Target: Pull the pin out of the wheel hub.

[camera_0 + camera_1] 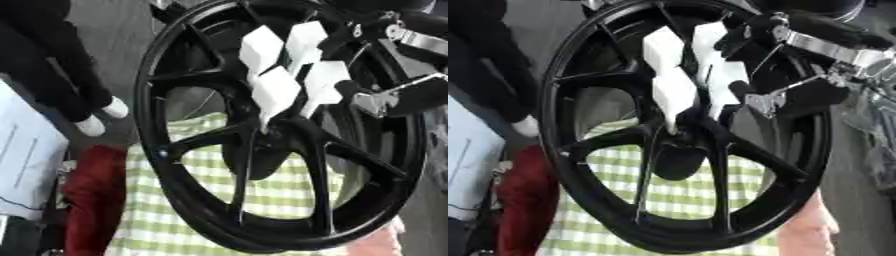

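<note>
A black spoked wheel (175, 165) lies nearly flat and fills both views. Its hub (267, 145) sits at the middle where the spokes meet. My right hand (289, 75) comes in from the upper right. Its fingers are black; the white things are separate blocks on stems standing at the hub. A person's legs (103, 114), in black trousers and white shoes, are to the left of the rim, apart from it.
A green-and-white checked cloth (289, 192) lies under the wheel. A red bundle (92, 200) and a white sheet (26, 155) are at the left. Something pink (807, 230) shows at the lower right, and grey floor (118, 35) lies behind.
</note>
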You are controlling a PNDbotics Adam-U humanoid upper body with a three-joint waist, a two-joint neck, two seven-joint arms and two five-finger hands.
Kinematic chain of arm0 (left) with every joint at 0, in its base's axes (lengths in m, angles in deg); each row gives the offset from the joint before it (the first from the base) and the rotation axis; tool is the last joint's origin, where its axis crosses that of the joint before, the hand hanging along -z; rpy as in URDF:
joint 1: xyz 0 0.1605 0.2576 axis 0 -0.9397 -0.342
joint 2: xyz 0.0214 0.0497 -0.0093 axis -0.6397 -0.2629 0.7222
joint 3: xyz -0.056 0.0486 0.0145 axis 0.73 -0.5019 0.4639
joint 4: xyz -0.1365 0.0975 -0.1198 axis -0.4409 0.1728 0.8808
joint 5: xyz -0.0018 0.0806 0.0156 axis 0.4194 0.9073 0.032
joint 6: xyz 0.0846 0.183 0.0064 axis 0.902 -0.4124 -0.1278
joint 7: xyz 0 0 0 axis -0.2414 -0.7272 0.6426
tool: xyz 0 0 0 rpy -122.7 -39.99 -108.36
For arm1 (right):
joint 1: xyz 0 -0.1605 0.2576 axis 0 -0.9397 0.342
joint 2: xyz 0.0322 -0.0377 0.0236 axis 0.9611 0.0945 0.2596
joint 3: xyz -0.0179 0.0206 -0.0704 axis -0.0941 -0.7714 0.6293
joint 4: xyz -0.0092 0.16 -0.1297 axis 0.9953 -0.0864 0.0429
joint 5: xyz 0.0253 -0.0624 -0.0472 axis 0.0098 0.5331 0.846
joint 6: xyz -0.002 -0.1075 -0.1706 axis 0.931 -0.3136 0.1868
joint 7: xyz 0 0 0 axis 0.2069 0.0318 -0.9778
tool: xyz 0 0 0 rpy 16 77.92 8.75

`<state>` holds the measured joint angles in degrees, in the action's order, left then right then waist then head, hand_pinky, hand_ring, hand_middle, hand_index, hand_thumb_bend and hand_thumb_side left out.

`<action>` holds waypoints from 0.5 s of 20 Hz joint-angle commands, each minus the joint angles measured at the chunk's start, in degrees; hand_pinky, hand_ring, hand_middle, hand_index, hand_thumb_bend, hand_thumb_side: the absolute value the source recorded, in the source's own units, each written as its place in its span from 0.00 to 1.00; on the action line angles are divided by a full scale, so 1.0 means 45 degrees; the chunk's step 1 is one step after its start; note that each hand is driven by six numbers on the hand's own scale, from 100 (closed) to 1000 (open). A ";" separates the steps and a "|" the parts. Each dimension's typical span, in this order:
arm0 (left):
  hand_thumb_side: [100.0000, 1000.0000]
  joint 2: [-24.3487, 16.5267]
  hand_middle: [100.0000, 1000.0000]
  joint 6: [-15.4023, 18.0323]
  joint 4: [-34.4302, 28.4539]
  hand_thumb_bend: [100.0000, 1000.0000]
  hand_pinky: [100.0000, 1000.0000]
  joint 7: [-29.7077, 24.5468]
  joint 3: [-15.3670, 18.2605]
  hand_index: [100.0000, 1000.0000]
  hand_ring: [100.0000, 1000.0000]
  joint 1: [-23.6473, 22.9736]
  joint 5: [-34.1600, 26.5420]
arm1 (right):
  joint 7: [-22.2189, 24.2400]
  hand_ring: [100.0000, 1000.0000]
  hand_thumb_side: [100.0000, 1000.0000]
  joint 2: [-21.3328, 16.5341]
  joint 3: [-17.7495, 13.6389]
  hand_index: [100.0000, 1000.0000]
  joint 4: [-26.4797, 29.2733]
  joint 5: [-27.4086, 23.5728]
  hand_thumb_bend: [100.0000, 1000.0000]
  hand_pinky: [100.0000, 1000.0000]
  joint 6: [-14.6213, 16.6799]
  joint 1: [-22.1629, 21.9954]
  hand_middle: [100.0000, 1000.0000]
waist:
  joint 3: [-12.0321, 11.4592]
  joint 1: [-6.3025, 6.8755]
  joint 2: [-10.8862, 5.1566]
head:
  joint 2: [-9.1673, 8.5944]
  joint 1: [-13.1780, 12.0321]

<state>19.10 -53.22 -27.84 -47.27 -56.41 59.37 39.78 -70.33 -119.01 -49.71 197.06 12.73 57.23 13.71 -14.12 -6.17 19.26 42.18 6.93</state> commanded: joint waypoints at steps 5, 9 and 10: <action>0.89 -0.0201 0.86 0.0025 -0.0154 0.15 0.50 -0.0070 -0.0007 0.69 0.84 0.0124 -0.0056 | 0.0172 0.82 0.24 -0.0213 0.0024 0.84 0.0140 0.0393 0.07 0.98 -0.0001 0.0085 0.70 | -0.0032 0.0053 -0.0151 | -0.0089 0.0009; 0.89 -0.0189 0.86 0.0020 -0.0152 0.15 0.50 -0.0080 -0.0010 0.69 0.84 0.0138 -0.0061 | 0.0250 0.82 0.23 -0.0194 0.0093 0.83 0.0140 0.0482 0.07 0.98 -0.0056 0.0044 0.69 | -0.0035 0.0044 -0.0133 | -0.0086 0.0010; 0.89 -0.0187 0.86 0.0019 -0.0154 0.15 0.50 -0.0089 -0.0017 0.69 0.84 0.0144 -0.0062 | 0.0278 0.82 0.23 -0.0186 0.0119 0.83 0.0140 0.0504 0.07 0.98 -0.0078 0.0039 0.69 | -0.0037 0.0042 -0.0128 | -0.0090 0.0014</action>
<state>19.10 -53.20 -27.84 -47.43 -56.43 59.41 39.73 -69.30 -118.80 -48.76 197.06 14.66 56.90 13.61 -14.22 -6.20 19.55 42.18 6.93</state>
